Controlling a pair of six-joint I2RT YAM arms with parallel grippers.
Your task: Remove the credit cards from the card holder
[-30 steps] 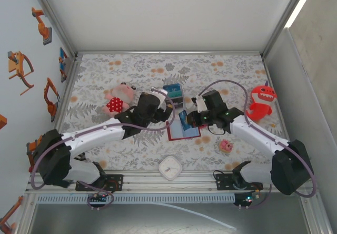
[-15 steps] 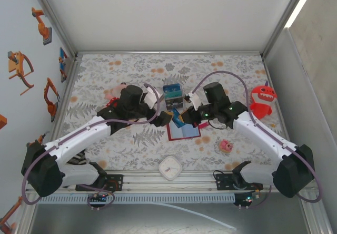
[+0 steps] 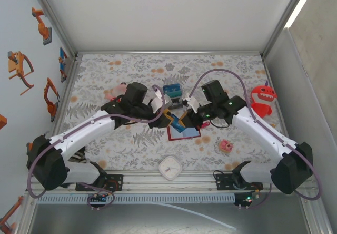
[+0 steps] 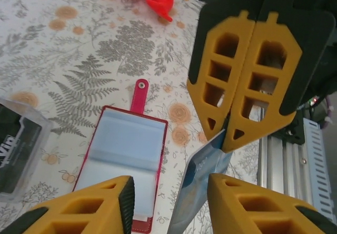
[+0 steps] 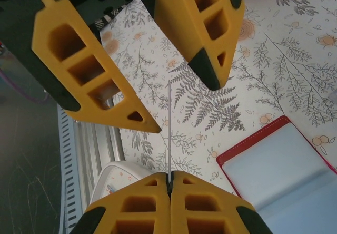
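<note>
Cloth-covered table (image 3: 95, 70): is carrying the whole scene, its grey leaf print showing around both arms.
Right gripper (image 5: 169, 177): is pinching a card (image 4: 202, 184) by one edge, jaws pressed together on it, and is holding it on edge in the air above the table.
Left gripper (image 4: 168, 194): is facing the right one, jaws standing partly apart, one on each side of the card with a gap showing; it is gripping nothing.
Holder (image 4: 124, 157): is lying open and flat on the table under the two grippers, blue-grey pockets facing up, red tab sticking out from one edge.
Box (image 3: 172, 91): clear, is sitting on the table just beyond the holder.
Card: teal-blue, is held up above the holder, its free end reaching between the left jaws.
</note>
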